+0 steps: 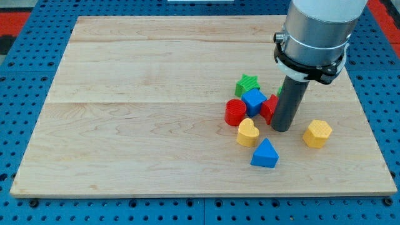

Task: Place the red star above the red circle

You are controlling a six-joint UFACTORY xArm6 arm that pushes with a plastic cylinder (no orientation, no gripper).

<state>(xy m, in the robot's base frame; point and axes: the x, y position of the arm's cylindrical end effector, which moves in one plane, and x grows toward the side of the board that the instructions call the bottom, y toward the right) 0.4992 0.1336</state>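
- The small red star-shaped block (269, 107) sits on the pale wooden surface (137, 112) right at the view's left side of my tip (282, 129); they look to be touching, though the rod hides much of the star, so its outline is only partly made out.
- The round red circle block (235, 111) lies further to the view's left of the star, with the blue cube-like block (254, 100) wedged between and slightly above them.
- So the deciding relation: the star is level with the circle, to its right, not above it (a push toward the view's top and left seems called for, in my judgement).
- The green star-shaped block (247, 83) already sits above the circle, in the way of that spot.
- There is no gripper here, so nothing opens or closes; the rod stands upright, its grey housing coming down from the view's top right.
- Nearby but apart: a yellow heart-shaped block (248, 132) and a blue triangular block (265, 154) below the cluster, a yellow hexagonal block (317, 133) to the tip's right.
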